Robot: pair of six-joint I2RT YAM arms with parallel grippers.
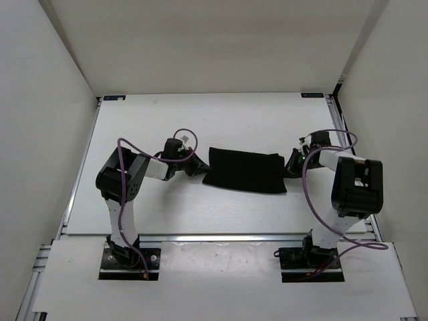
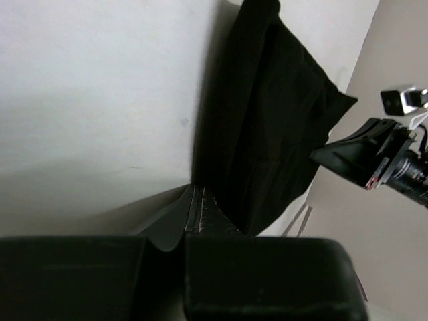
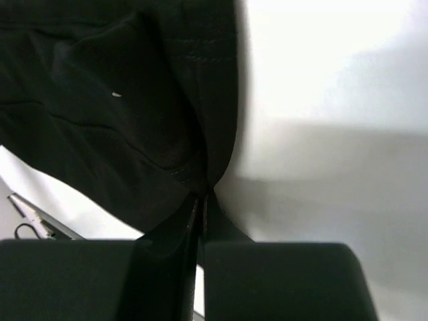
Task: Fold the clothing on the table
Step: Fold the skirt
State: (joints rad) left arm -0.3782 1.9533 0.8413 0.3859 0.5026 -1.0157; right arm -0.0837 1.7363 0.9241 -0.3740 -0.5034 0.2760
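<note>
The left jaws and right jaws are each clenched on a short end of the plain black soft fabric garment (image 1: 244, 170), whose long axis stretches between them on the large white flat surface (image 1: 267, 120).

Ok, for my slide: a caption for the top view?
Both arms' jaws shut on opposite ends of the clothing on the table.

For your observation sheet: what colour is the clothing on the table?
Plain black clothing, clearest in the top external view.
</note>
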